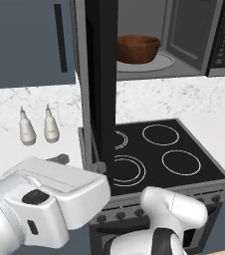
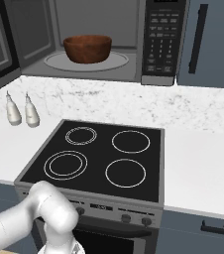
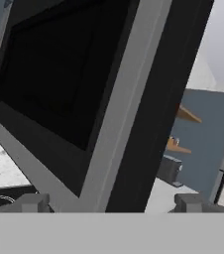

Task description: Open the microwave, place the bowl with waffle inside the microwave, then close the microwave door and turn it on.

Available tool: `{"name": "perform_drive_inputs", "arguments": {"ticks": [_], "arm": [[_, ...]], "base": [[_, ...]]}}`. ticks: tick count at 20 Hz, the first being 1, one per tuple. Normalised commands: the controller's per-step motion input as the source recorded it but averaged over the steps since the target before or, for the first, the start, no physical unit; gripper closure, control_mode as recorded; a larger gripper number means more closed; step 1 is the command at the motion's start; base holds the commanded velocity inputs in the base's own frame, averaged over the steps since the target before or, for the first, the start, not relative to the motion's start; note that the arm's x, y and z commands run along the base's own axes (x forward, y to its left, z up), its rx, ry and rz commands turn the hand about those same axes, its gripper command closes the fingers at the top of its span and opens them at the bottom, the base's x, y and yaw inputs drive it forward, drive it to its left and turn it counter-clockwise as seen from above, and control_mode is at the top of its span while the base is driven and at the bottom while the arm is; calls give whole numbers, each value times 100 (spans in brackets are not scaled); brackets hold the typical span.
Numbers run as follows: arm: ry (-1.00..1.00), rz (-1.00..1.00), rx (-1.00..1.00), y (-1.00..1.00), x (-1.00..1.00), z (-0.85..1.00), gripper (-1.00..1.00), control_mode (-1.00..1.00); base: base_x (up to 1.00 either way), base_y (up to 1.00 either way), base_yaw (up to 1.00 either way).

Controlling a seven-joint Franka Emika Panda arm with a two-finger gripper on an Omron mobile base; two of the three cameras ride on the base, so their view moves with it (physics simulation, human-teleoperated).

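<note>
Closing the microwave door (image 1: 100,74) was the step in hand: the bowl with waffle (image 2: 87,48) sat inside the microwave (image 2: 134,39), and the released gripper (image 3: 114,203) needed to push the door's edge.

white marbled counter (image 2: 203,158), black stovetop (image 2: 96,158), two pale bottles (image 2: 22,111)

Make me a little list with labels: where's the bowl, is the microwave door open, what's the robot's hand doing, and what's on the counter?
bowl: the bowl with waffle sits on the turntable inside the microwave
door: the microwave door stands swung open
end effector: end effector open, close up at the door's edge
counter: two small white bottles left of the stovetop
</note>
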Motion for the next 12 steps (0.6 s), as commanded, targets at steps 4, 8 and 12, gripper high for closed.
{"name": "perform_drive_inputs", "arguments": {"ticks": [4,8,12], "arm": [[-3,0,-13,22,47,-21,-100,-100],[0,0,-10,5,58,-16,-100,-100],[0,0,-8,0,59,-13,-100,-100]], "base": [[0,0,0],[0,0,0],[0,0,0]]}}
